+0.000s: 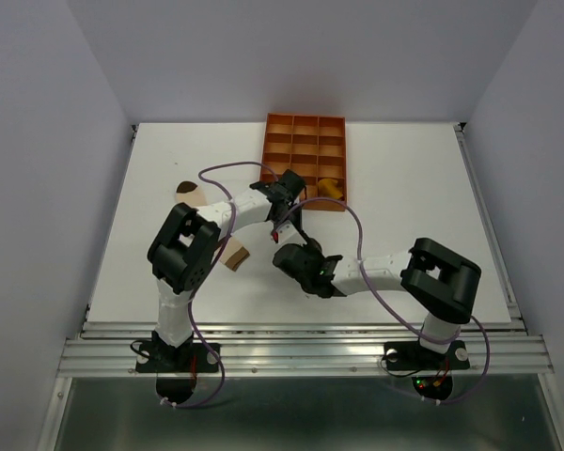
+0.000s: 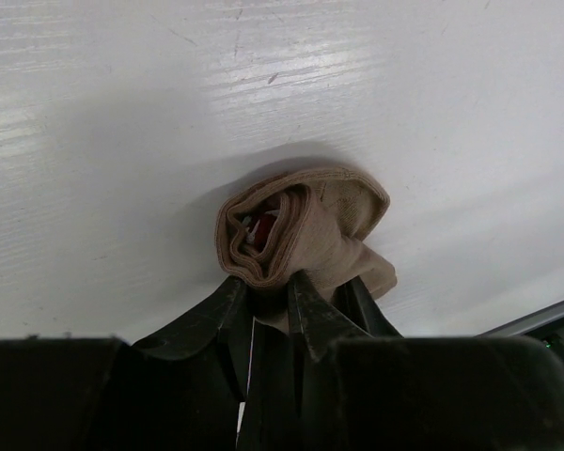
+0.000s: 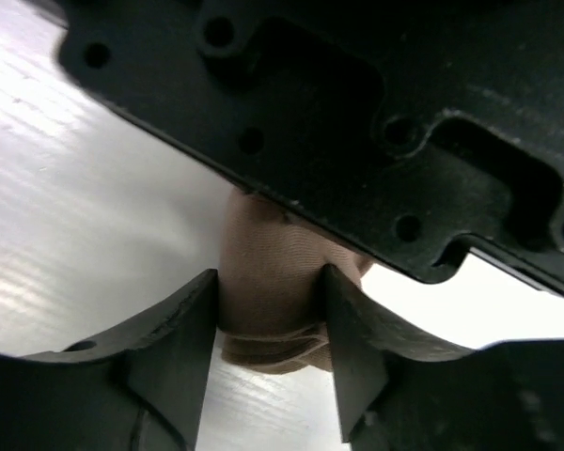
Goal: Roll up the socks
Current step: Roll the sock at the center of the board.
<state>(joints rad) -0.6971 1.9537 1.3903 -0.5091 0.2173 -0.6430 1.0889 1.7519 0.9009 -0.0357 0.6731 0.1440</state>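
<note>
White table (image 1: 404, 207), pale walls (image 1: 38, 141); hidden overhead, the taupe sock (image 2: 305, 225) is being pinched in wrist views: left gripper (image 2: 266, 284) narrowly, right gripper (image 3: 268, 287) wider.

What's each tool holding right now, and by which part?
Both hold the rolled brown sock: the left tool pinches fabric at the roll's near edge, and the right tool grips the roll across its sides.

Nothing legible in any view: no lettering, labels, brand marks, numbers or signs sharp enough to read on any surface.
</note>
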